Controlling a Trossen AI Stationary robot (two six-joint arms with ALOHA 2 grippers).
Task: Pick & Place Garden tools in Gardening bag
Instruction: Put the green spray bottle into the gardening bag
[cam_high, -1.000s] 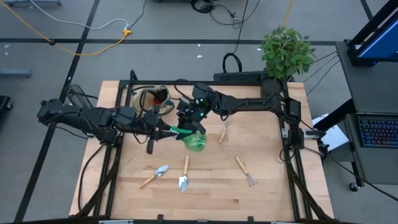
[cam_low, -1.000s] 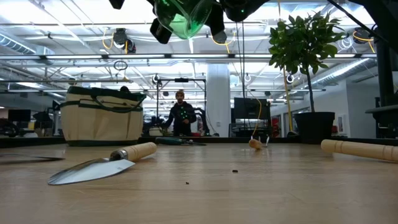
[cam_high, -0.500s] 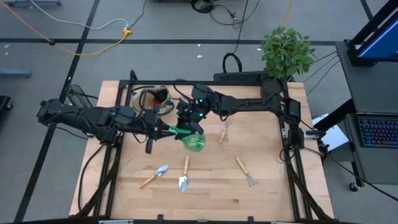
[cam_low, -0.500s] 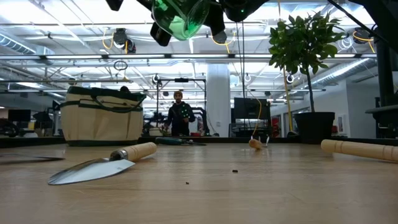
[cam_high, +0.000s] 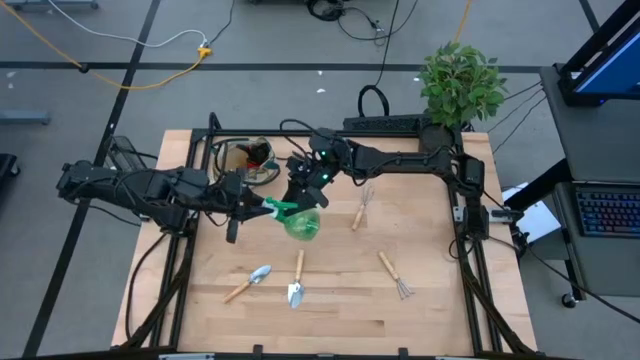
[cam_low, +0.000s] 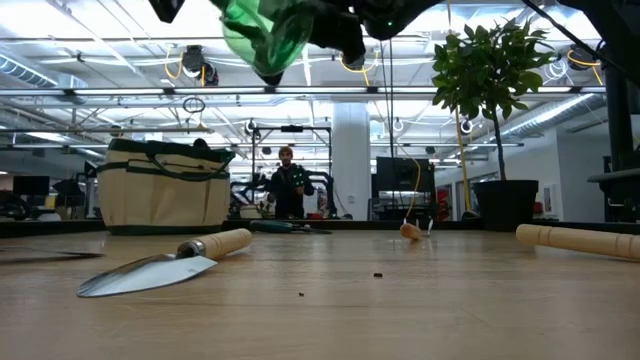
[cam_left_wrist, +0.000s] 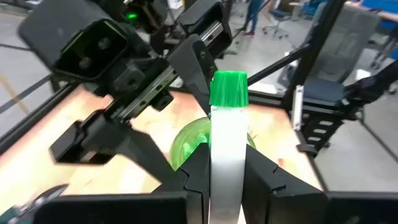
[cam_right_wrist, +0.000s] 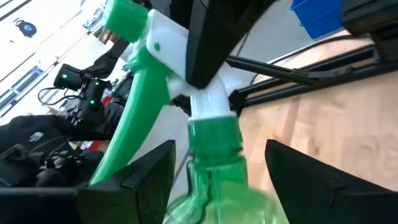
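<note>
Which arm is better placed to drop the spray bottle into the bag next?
Left, I'd judge. The left gripper is shut on the spray bottle at its white head, and reaches from the side where the gardening bag stands. The right gripper is open around the neck.

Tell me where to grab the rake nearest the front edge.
Take the rake by its wooden handle, from above, jaws across it: it lies flat with bare board both sides, tines toward the front. The left gripper holds the spray bottle; the right gripper is open around its neck.
</note>
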